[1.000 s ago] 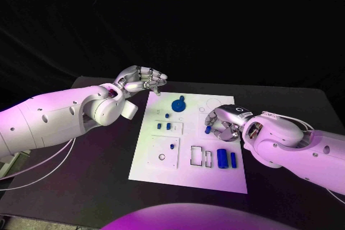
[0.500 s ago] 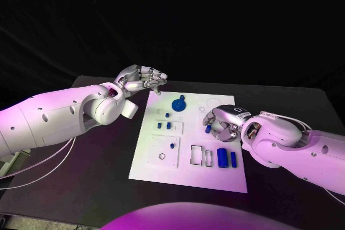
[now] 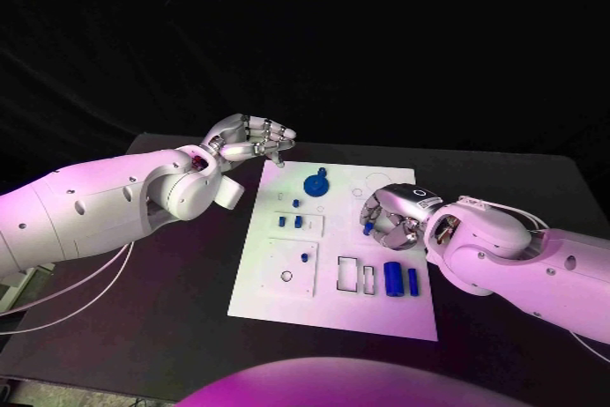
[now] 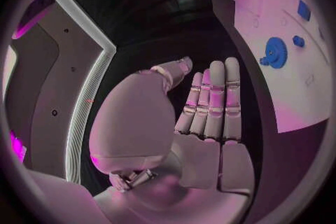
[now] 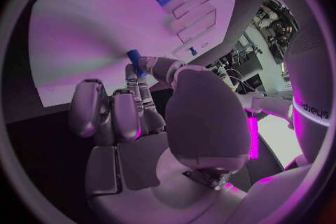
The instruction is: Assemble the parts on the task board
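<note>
A: Status on the right hand?

B: Over the right half of the white board, fingers pinched on a small blue peg. Wrist view shows the peg between fingertips, pointing down at the plate.

A: Left hand?

B: Parked off the board's far-left corner, above the table. Fingers curled in, nothing in them as far as I can tell. In its own wrist view the fingers lie side by side.

A: How to finish the step?

B: My read: the peg goes into a hole on the board. Keep it upright, line it up over the hole before lowering, and let go only once it's seated. Can't tell which hole is the target; the hand covers that patch.

A: Anything in the way?

B: Blue gear sits on the far part of the board, apart from the hand. Two small blue pieces stand in the oblong plate in front of it. Blue block and a slim blue bar lie near the board's right edge, just nearer the robot than the hand. A sloppy descent could nudge those.
</note>
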`<state>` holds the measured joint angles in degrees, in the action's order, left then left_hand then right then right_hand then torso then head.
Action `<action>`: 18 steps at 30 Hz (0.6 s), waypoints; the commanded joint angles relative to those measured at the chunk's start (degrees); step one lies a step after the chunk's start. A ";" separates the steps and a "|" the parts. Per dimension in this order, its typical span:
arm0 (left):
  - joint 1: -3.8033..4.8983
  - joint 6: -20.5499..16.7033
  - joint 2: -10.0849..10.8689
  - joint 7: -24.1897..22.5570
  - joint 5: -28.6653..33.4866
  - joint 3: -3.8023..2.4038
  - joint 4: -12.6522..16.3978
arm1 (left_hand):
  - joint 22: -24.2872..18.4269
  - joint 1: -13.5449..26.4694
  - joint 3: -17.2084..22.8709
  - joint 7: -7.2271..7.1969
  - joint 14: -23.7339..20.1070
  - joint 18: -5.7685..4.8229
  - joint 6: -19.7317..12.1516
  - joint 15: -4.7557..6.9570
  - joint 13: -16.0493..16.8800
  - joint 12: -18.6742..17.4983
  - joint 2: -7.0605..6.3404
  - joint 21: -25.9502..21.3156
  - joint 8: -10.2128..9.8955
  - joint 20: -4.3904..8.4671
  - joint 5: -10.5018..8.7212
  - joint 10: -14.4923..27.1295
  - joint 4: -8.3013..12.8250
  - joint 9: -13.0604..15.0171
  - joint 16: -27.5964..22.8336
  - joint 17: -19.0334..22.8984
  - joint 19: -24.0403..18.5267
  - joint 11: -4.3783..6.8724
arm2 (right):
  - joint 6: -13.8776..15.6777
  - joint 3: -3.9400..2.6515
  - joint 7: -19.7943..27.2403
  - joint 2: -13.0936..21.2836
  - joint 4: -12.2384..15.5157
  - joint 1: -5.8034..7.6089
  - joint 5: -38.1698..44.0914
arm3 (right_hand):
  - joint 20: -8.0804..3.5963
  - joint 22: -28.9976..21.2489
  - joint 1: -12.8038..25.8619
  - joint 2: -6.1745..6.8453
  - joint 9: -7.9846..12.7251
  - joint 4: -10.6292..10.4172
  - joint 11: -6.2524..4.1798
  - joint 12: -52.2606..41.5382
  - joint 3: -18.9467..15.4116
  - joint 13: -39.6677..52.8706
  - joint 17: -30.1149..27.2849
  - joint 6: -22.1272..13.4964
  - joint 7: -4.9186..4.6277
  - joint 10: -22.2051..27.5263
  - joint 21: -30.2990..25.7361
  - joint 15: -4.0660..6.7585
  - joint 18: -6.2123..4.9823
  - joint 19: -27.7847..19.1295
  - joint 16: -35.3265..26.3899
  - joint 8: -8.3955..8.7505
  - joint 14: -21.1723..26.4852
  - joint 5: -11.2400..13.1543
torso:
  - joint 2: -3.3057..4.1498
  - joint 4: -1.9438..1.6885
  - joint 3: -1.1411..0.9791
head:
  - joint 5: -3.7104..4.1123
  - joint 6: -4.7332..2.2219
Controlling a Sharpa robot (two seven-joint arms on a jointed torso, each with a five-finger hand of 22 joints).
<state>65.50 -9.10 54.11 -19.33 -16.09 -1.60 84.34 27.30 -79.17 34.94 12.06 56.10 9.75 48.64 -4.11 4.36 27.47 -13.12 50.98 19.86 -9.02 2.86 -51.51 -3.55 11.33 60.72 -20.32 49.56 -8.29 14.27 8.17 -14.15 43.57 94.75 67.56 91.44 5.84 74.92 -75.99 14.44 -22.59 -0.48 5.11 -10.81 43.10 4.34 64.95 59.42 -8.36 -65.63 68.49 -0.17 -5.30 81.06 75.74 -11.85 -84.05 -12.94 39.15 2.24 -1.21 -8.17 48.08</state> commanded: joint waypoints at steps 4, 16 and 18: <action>0.05 0.78 -0.04 -0.25 0.12 -0.04 0.14 | -0.10 -0.46 -0.26 0.04 -0.50 0.82 -0.35 0.00 0.10 0.31 0.36 -0.31 -0.02 -0.48 0.27 0.46 0.31 -0.02 -0.25 0.10 0.14 -0.13 | 1.14 0.10 -1.18 -0.62 -0.11 -0.47 1.90 | -0.28 6.20 -0.14 -1.25 -0.49 0.35 -0.70 -0.37 -0.60 0.40 0.19 1.18 0.32 -1.18 0.39 0.47 0.80 0.39 0.31 -1.01 -0.85 -0.11 | 0.01 0.03 -0.03 | -0.03 0.09; 0.05 0.78 0.05 -0.15 0.10 -0.04 0.19 | -0.10 -0.59 -0.21 0.03 -0.51 0.82 -0.35 0.02 0.11 0.36 0.45 -0.29 0.00 -0.45 0.28 0.47 0.39 -0.01 -0.26 0.11 0.18 -0.12 | 2.98 0.11 -1.99 -0.68 0.29 -0.67 3.36 | -0.51 6.39 3.47 -2.08 -2.16 -3.12 -1.34 -0.23 -4.24 0.64 0.38 2.55 1.60 -1.84 0.53 0.87 0.90 0.55 0.54 -3.66 -0.95 0.00 | -0.05 0.06 0.02 | 0.00 0.27; 0.05 0.79 0.06 -0.14 0.10 -0.04 0.19 | -0.10 -0.59 -0.21 0.03 -0.51 0.82 -0.35 0.02 0.11 0.36 0.45 -0.29 0.00 -0.45 0.28 0.47 0.39 -0.01 -0.26 0.11 0.18 -0.12 | 3.75 0.11 -1.97 -0.59 0.49 -0.67 3.48 | -0.57 6.51 3.25 -2.23 -2.33 -3.18 -1.42 -0.25 -4.35 0.67 0.50 2.53 1.66 -1.96 0.80 0.93 0.96 0.70 0.62 -3.88 -0.99 -0.04 | -0.04 0.05 0.00 | 0.00 0.26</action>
<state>65.50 -9.07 54.22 -19.26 -16.09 -1.60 84.38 27.26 -79.40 34.78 12.06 56.10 9.74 48.64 -4.11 4.41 27.46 -12.89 50.98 19.86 -9.23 2.86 -51.51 -3.39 11.33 60.72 -20.27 49.77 -8.29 16.62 8.28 -16.09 43.10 94.81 66.98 93.59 5.42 74.91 -73.48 12.43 -23.36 -3.39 3.68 -11.26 38.71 5.12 65.41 61.73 -7.30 -67.46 69.11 0.23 -5.30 81.47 76.01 -14.22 -84.03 -12.70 39.14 2.28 -1.23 -8.16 48.33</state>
